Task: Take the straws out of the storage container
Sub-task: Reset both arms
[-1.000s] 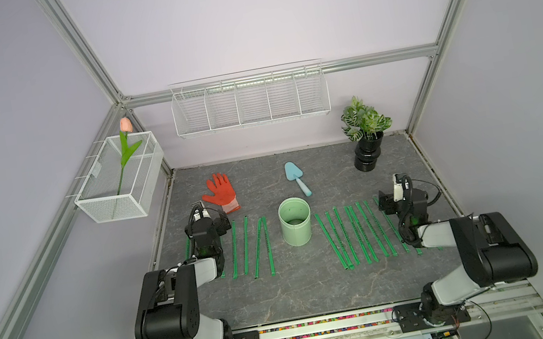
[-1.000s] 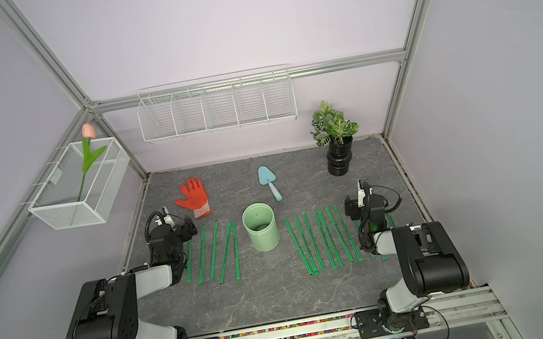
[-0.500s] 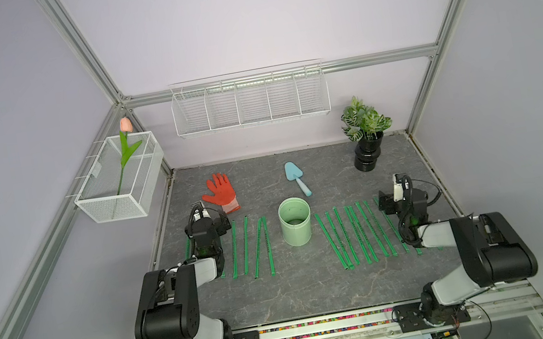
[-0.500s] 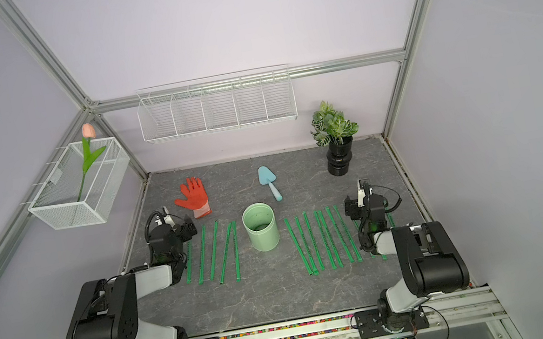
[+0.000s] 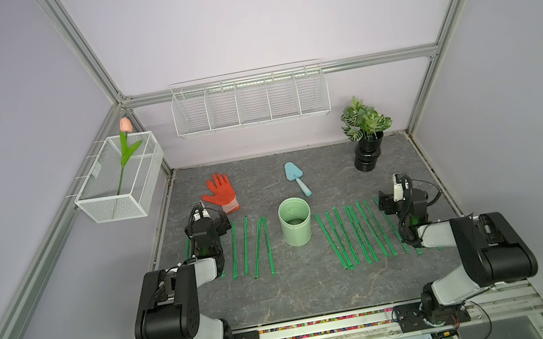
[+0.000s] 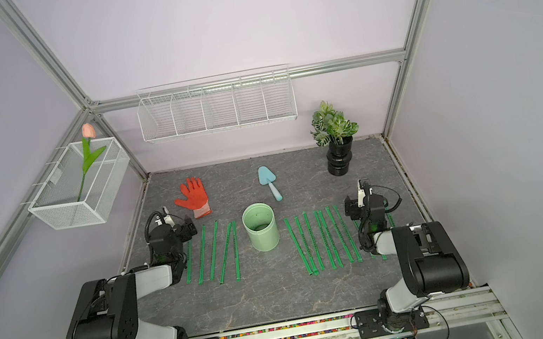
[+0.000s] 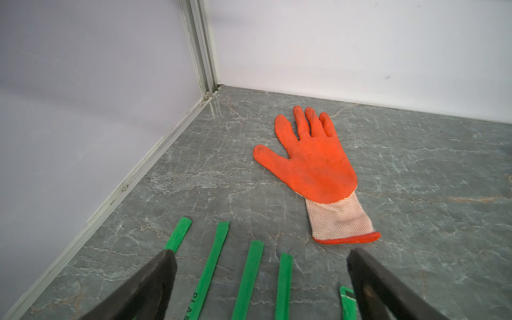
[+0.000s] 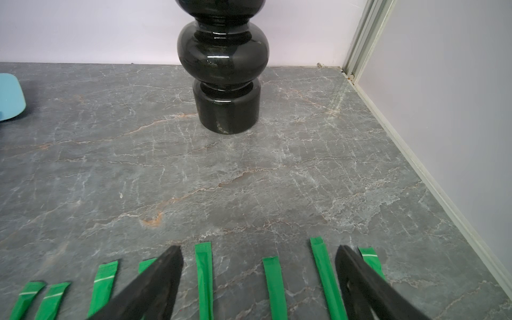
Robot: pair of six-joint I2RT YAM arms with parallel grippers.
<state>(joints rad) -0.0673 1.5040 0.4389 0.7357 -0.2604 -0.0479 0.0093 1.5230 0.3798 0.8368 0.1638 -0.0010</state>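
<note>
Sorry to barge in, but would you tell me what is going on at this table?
Two robot arms are holding still over a table with straws and a cup. The cup stands upright on the table and looks empty; the straws lie flat in rows on either side of it. The left end effector, open and empty, hovers over straw ends near the glove; the right end effector, also open and empty, hovers near the plant pot.
</note>
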